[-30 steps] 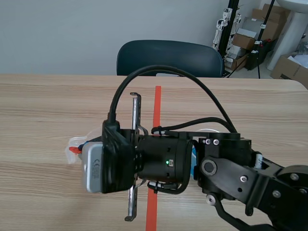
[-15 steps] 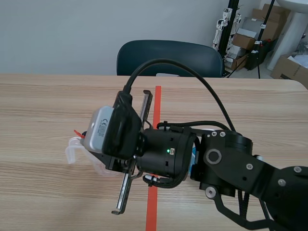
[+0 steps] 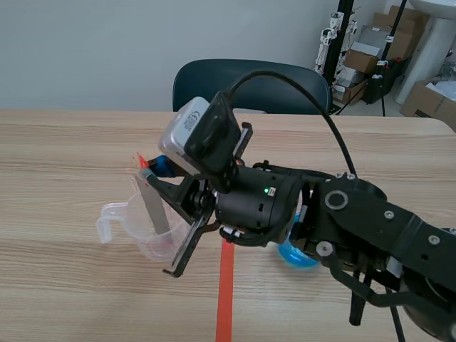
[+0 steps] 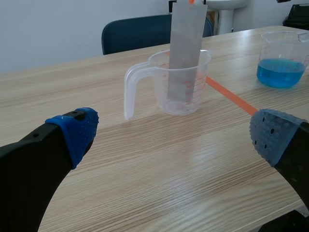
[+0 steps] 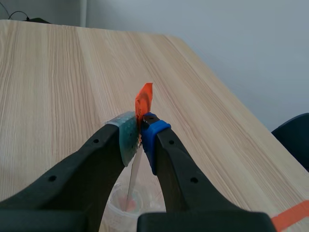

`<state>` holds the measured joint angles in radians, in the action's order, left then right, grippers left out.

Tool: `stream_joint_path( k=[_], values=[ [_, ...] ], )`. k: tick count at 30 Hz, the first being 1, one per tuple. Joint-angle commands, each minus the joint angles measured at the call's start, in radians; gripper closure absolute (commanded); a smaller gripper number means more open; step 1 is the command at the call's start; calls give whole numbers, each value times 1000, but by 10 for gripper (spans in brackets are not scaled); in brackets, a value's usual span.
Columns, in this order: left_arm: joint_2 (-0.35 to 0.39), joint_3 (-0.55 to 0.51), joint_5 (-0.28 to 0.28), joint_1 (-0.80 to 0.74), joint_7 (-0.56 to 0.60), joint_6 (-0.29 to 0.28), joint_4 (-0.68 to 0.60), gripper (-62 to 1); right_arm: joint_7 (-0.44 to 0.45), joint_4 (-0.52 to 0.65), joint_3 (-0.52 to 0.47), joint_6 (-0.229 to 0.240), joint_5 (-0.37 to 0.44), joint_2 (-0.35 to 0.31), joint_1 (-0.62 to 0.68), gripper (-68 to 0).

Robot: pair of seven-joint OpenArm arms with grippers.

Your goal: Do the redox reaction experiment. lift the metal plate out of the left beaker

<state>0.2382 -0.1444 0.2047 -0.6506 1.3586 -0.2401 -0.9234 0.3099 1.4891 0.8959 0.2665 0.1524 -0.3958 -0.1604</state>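
Right wrist view: we found the right tool [image 5: 140,131] clamped on the metal plate [image 5: 134,175], which stood inside the left beaker [image 4: 157,84]. The left tool [image 4: 174,137], with the beaker at its 12 o'clock, gaped empty.

Beyond the jaws a dark blue plastic chair [image 3: 196,78] stands behind the pale wood-grain counter [image 3: 64,142], a plain grey-white wall [image 3: 85,50] behind it.
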Motion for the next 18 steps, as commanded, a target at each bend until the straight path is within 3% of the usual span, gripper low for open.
stream_joint_path(
  k=[1, 5, 18],
  values=[
    [6, -7, -6, 0, 14, -5, -14, -623, 1, 6, -12, -4, 28, -1, -20, -2],
    [6, -7, -6, 0, 14, -5, -14, -623, -18, 6, -32, 42, 77, -1, -20, -2],
    [6, -7, -6, 0, 14, -5, -14, -623, -84, 6, -40, 76, 245, 0, -26, -2]
  ],
)
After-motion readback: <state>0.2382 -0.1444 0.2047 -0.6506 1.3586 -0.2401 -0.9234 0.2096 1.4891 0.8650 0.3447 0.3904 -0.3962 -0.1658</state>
